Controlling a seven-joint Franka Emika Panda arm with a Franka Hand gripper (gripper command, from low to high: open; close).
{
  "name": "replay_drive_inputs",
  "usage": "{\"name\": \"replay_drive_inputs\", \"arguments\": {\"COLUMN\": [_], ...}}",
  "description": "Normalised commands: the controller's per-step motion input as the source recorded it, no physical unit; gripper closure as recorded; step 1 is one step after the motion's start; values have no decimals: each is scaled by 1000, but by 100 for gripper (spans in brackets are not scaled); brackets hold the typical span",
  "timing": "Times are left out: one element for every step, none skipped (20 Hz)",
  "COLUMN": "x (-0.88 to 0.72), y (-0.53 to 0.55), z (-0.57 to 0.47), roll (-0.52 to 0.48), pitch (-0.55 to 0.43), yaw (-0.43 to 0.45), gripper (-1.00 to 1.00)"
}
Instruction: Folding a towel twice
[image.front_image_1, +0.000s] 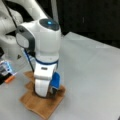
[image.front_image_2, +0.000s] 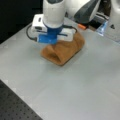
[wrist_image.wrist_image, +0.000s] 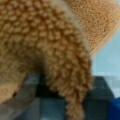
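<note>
The gripper (image.front_image_1: 51, 91) is down on the towel (image.front_image_1: 42, 103), arm standing nearly upright over it in both front views. In a front view the towel (image.front_image_2: 63, 51) lies as a thick folded bundle w/ a rounded fold edge facing the view's bottom, on the grey table (image.front_image_2: 82, 85), toward the table's far side near the robot base (image.front_image_2: 113, 20). In a front view the towel sits by the table's near left corner area, w/ stepped layers showing at its left side. Wrist view is filled w/ terry cloth: a flap of towel (wrist_image.wrist_image: 50, 45) hangs right in front of the lens, and a dark finger (wrist_image.wrist_image: 30, 87) shows beneath it, touching the cloth. Fingers seem pinched on a towel layer, but jaw gap is hidden by cloth & blue finger covers (image.front_image_1: 56, 81), so can't tell for sure. An orange-tipped object (image.front_image_1: 10, 79) lies on the table just left of the towel
</note>
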Motion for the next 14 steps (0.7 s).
{"name": "replay_drive_inputs", "arguments": {"x": [54,58,69,76,79,72,72,64,64,77,87,103,111,126], "y": [-158,-175,-188,-212,-230,-234,-246,-232,-228,-220,-205,-204,-201,-197], "z": [-251,-292,-303,-348,-360,-321,-334,-276,-232,-181,-134,-110,-91,-78], "roll": [159,206,237,254,260,262,250,232,244,242,229,229,213,212], "pitch": [-19,-56,-86,-106,-122,-138,-135,-129,-146,-143,-138,-131,-121,-116], "yaw": [-63,-86,-96,-96,-93,-85,-73,-59,-28,-2,8,32,32,39], "gripper": [100,100,100,100,100,100,100,100,100,100,100,100,100,100]}}
